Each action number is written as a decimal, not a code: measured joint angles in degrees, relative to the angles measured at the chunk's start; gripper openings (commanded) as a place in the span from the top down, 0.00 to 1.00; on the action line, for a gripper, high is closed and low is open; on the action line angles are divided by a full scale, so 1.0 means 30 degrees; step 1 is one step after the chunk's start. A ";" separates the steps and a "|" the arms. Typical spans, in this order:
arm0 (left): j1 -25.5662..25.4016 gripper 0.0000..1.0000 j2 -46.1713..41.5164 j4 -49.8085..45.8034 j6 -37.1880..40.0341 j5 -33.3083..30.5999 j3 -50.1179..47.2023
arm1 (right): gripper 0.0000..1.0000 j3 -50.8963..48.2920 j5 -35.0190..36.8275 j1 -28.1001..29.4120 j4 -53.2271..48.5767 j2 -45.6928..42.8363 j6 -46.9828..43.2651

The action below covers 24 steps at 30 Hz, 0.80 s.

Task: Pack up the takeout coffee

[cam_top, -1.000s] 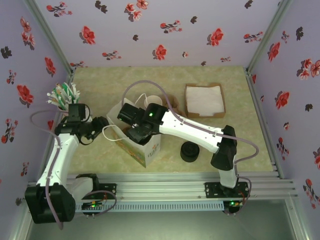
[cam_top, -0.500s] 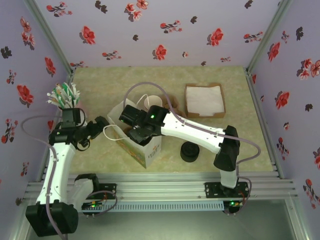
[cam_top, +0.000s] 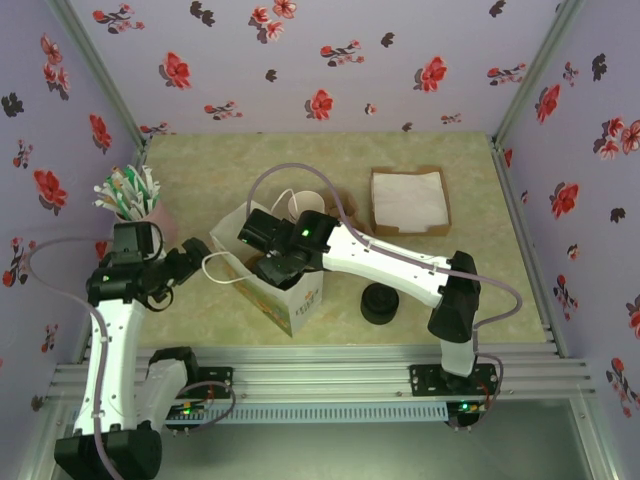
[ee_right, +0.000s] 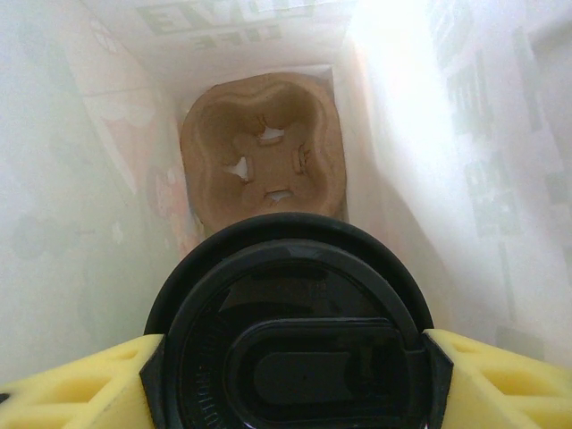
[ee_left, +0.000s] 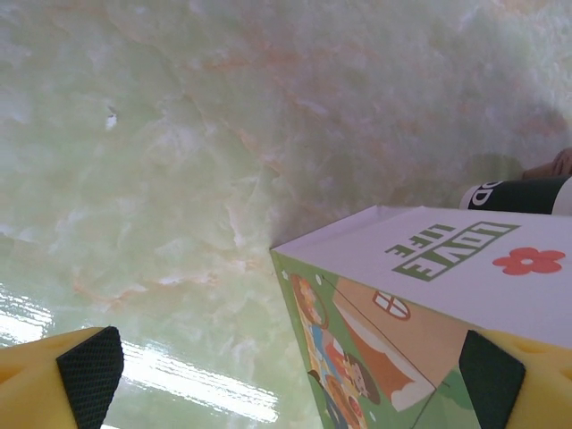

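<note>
The takeout coffee (ee_right: 290, 331) shows its round black lid from above, and my right gripper (ee_right: 290, 362) is shut on it, yellow fingers (ee_right: 71, 384) pressed to both sides. It hangs inside the white paper bag (ee_right: 420, 134), above a brown cardboard cup carrier (ee_right: 264, 152) on the bag's floor. From overhead, the right gripper (cam_top: 272, 266) reaches into the mouth of the printed bag (cam_top: 290, 300). My left gripper (cam_top: 185, 263) stands open just left of the bag's white handle loop (cam_top: 215, 268), holding nothing. Its wrist view shows the bag's corner (ee_left: 429, 295) between wide-apart pads (ee_left: 89, 375).
A pink cup of straws (cam_top: 130, 195) stands at the far left. Behind the bag is a lidless cup with a dark wall (ee_left: 518, 192). A brown tray of napkins (cam_top: 410, 198) sits at the back right. A short black lid stack (cam_top: 380, 303) is right of the bag.
My left gripper opened, let go of the bag's handle and drew back to the left. The right arm has stayed in the bag with the cup.
</note>
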 measured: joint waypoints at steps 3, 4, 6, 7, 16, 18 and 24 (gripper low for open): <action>0.0000 0.02 -0.0262 -0.0328 0.0102 0.0138 0.0146 | 0.32 0.0000 -0.0044 -0.0015 0.0000 0.0000 0.0007; 0.0000 0.02 -0.0284 -0.0408 0.0146 0.0219 0.0182 | 0.32 0.0000 -0.0051 -0.0015 -0.0007 0.0000 0.0015; 0.0000 0.03 -0.0328 -0.0495 0.0262 0.0393 0.0219 | 0.32 0.0000 -0.0109 -0.0015 0.0000 0.0000 0.0051; 0.0000 0.03 -0.0335 -0.0517 0.0313 0.0437 0.0219 | 0.32 0.0000 -0.0109 -0.0015 -0.0007 0.0000 0.0058; 0.0000 0.04 -0.0357 -0.0576 0.0393 0.0714 0.0219 | 0.32 0.0000 -0.0197 -0.0015 -0.0015 0.0029 0.0138; 0.0000 0.04 -0.0357 -0.0576 0.0386 0.0721 0.0219 | 0.32 0.0000 -0.0248 -0.0015 -0.0015 0.0029 0.0153; 0.0000 0.04 -0.0357 -0.0561 0.0393 0.0882 0.0219 | 0.32 0.0000 -0.0328 -0.0015 -0.0080 0.0029 0.0204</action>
